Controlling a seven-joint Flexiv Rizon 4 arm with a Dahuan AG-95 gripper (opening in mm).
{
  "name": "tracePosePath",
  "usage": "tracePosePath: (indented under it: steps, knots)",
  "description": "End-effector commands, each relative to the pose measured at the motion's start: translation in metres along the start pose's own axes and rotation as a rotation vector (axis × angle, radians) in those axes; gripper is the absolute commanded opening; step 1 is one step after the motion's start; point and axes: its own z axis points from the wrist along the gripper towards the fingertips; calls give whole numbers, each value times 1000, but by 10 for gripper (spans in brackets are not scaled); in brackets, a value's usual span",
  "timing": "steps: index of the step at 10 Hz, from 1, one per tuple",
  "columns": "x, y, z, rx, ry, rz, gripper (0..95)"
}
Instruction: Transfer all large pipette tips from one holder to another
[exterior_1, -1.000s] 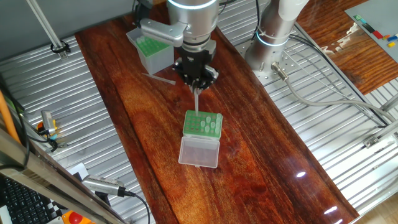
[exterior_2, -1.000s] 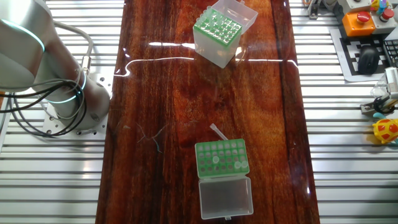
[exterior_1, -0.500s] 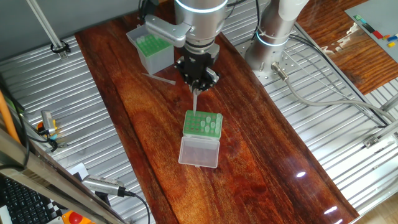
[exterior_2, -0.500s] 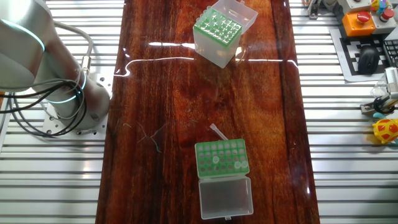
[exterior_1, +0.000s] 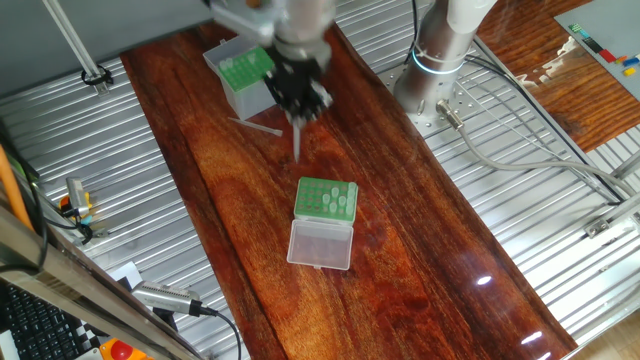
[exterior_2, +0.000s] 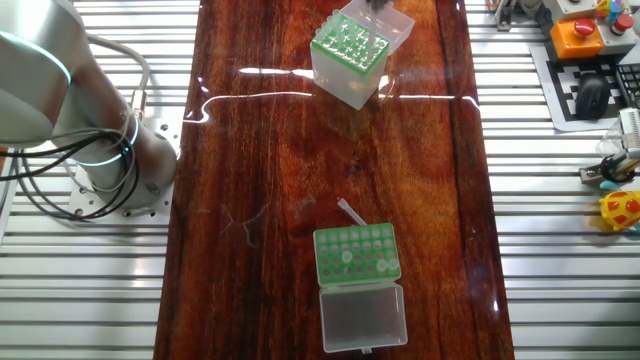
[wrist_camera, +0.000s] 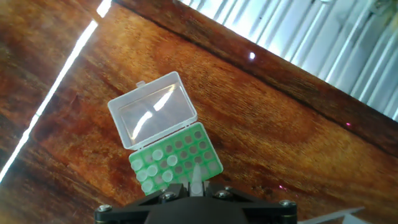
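A loose pipette tip lies on the wooden table between the tall translucent box and the other tall box, whose clear lid lies open flat. My gripper hangs blurred above the table between them, clenched on a large pipette tip pointing down. I see bare wood around both holders.

Hand grips a pipette tip – above the open-lidded green rack.
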Motion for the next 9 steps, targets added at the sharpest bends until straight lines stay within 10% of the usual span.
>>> tracePosePath:
  steps: [1,7,9]
  knots:
    - [44,-43,2,-47,-24,-130,0]
    - [47,-49,0,16,-17,80,0]
    - [82,-107,-12,18,10,-10,0]
